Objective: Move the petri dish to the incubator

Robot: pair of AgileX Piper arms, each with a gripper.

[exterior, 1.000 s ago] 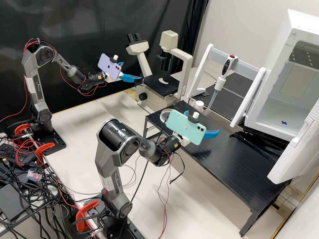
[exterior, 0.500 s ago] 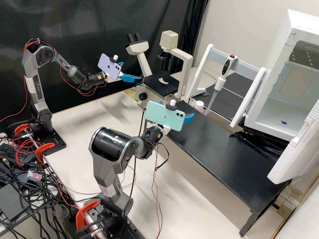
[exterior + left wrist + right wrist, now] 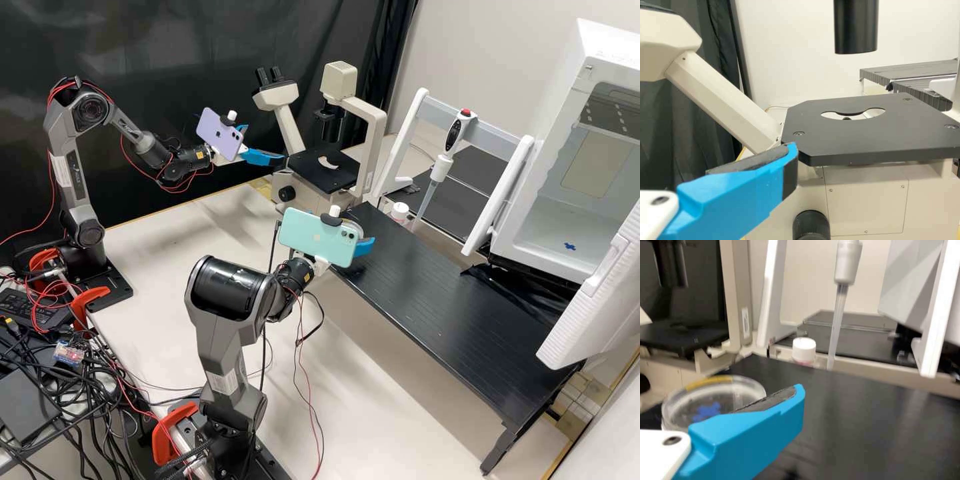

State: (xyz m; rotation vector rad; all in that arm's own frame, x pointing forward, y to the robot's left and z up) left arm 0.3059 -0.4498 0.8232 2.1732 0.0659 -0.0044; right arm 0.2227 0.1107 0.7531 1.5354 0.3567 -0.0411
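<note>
Black table (image 3: 865, 425) carries your dish (image 3: 715, 395); the right claw (image 3: 347, 225), spread wide, has swung back toward it. You appear to be aligning a grasp; incubator (image 3: 603, 47) transfer outstanding.

Two arms (image 3: 225, 290), two phones (image 3: 317, 237), one microscope (image 3: 340, 81), one petri dish (image 3: 715, 396), one pipette (image 3: 440, 168), one bottle (image 3: 804, 351), one incubator (image 3: 600, 50)
</note>
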